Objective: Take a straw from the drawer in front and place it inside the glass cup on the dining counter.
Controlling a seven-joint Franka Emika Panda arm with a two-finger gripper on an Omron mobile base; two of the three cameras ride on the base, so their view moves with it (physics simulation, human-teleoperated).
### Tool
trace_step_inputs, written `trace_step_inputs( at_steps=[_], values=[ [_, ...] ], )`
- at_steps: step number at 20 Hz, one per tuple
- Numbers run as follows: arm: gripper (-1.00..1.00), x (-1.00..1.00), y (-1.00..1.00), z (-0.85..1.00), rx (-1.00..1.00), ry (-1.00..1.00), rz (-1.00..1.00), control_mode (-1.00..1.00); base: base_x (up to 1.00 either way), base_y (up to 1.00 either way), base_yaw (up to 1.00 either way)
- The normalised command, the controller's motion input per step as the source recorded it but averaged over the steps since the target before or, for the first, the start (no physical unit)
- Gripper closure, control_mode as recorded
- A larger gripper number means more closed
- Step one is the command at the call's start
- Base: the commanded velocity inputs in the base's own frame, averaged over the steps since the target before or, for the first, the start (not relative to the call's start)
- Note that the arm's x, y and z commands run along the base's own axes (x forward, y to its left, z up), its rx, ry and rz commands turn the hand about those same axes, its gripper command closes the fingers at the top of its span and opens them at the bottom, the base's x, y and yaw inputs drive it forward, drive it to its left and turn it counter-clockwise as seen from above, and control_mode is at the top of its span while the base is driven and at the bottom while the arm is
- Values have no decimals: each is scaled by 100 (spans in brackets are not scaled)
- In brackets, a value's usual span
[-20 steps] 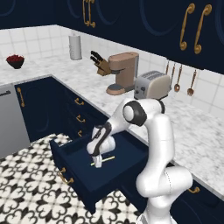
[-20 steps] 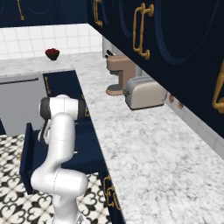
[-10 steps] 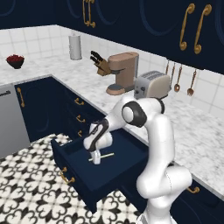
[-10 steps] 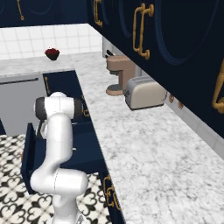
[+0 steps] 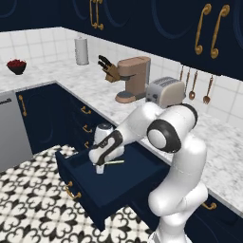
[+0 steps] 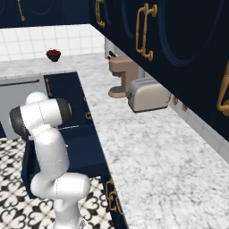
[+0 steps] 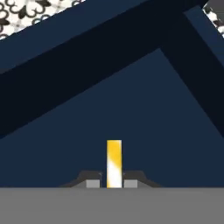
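Hand view looks straight down into the drawer point(image 7: 131, 109), whose navy floor and darker walls run across it, with a strip of patterned floor tile point(image 7: 26, 13) at the top left corner. Between the two dark fingertips point(image 7: 92, 183) at the bottom stands the straw point(image 7: 114, 162), pale yellow and upright in this view, pinched on both sides, so the gripper point(image 7: 113, 183) is closed on the straw

Left base view shows the drawer point(image 5: 118, 182) pulled out from the navy cabinets, its brass handle point(image 5: 71, 191) on the front face. The white arm bends down from the right and the gripper point(image 5: 100, 167) sits low inside the drawer near its left side, with the straw point(image 5: 114, 162) sticking out sideways from it as a thin pale line just above the drawer floor

On the marbled bench point(image 5: 95, 90) behind stand a coffee machine point(image 5: 132, 78), a toaster point(image 5: 165, 92), a knife block point(image 5: 109, 70) and a paper towel roll point(image 5: 81, 50), with a bowl of red fruit point(image 5: 16, 65) far to the left

Right base view shows the arm's shoulder in front of the open drawer point(image 6: 85, 147), hiding the hand
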Motion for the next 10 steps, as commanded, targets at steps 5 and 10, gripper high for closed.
trace_step_inputs(
  at_steps=[5, 10],
  values=[
    [100, 0, 4, 100, 1, -1, -31, -100, 0, 0, 0],
    [100, 0, 0, 100, 0, 0, -35, -100, 0, 0, 0]
  ],
)
